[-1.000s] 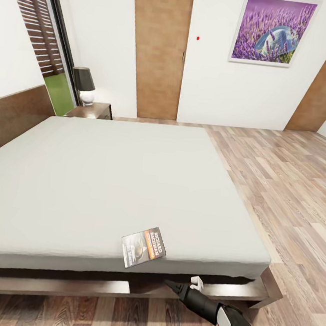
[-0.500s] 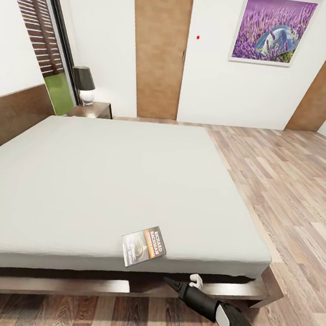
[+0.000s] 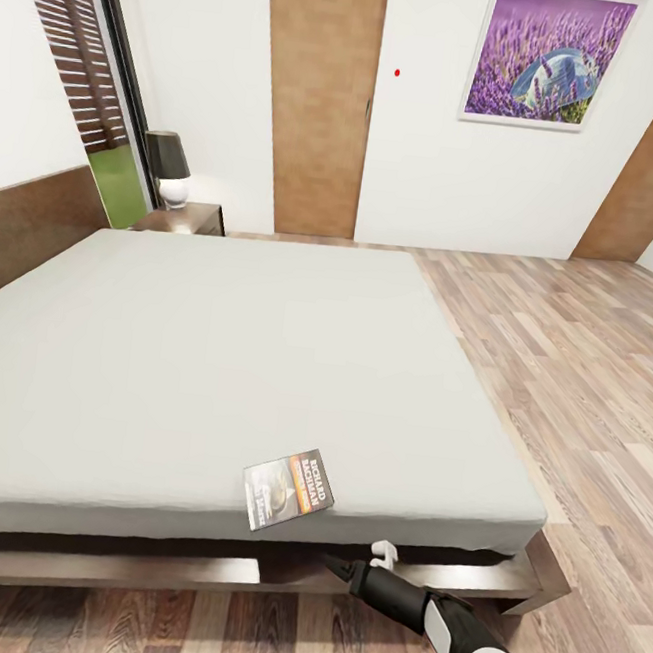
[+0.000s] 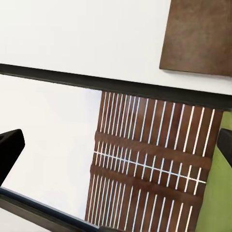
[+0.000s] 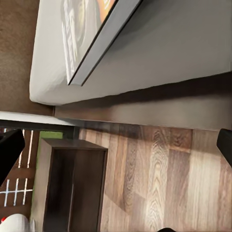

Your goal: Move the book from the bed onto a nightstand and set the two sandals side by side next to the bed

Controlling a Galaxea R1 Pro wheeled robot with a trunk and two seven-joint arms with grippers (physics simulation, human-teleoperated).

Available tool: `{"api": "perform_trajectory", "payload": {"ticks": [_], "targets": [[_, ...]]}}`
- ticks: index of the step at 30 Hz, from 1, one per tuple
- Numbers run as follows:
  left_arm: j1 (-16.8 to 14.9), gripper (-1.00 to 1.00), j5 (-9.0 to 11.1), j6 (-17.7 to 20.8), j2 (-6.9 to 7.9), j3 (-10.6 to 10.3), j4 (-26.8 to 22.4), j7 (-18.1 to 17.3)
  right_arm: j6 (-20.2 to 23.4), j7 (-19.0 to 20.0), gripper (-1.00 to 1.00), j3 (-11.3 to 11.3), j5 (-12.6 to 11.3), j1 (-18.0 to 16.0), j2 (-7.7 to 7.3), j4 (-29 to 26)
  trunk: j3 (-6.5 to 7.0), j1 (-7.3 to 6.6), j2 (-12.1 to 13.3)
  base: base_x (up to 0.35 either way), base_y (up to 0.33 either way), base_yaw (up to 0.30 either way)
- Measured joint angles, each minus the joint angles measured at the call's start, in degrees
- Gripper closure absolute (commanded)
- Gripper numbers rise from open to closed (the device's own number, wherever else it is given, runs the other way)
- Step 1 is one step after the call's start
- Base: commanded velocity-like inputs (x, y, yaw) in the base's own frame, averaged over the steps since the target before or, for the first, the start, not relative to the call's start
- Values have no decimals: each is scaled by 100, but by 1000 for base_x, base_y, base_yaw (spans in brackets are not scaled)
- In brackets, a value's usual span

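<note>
In the bedroom (image 3: 433,177), the book (image 3: 288,490) lies at the bed's (image 3: 213,355) edge, above the right tool (image 3: 362,562), its fingers wide apart.

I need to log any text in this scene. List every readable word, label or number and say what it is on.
"RICHARD BACHMAN": white letters on the dark part beside the orange band of the thin grey-and-dark paperback book lying near the long edge of the light-grey mattress; blurred, so the reading is uncertain.
Smaller print on the cover: too small to read.
Framed purple lavender picture: no text.
</note>
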Motion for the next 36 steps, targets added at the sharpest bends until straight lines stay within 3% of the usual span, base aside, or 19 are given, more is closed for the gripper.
{"api": "perform_trajectory", "payload": {"ticks": [26, 36], "targets": [[0, -100, -1, 178, -7, -9, -11, 18, -227, 64, -100, 46, -37, -19, -15, 43, -72, 88, -160, 0, 0, 0], [0, -100, -1, 185, -6, -9, -11, 24, -221, 347, -100, -12, -59, -19, -20, 72, -72, 88, -160, 0, 0, 0]]}}
